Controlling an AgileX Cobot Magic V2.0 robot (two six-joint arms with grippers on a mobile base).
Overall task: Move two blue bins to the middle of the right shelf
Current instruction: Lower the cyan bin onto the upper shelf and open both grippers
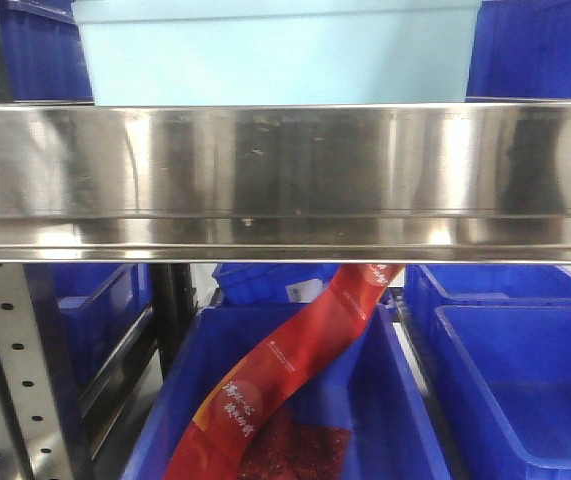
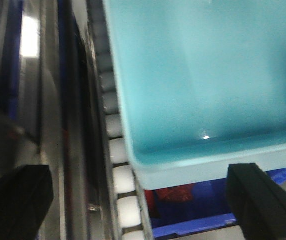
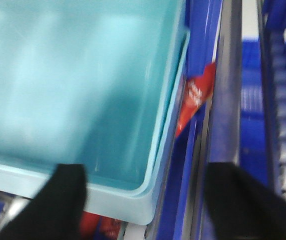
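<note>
Pale blue bin [image 1: 275, 52] on steel shelf [image 1: 285, 180], dark blue bins [image 1: 525, 380] below, red packet [image 1: 285, 370], left gripper [image 2: 137, 200] and right gripper [image 3: 148, 200] both spread wide, holding nothing

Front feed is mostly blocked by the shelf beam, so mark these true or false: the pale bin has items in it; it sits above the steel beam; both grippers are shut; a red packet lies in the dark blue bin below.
1. The pale blue bin has items in it. False: the wrist views show it empty.
2. It sits above the steel beam. True.
3. Both the left gripper and the right gripper are shut. False: both are open.
4. A red packet lies in the dark blue bin below. True.
</note>
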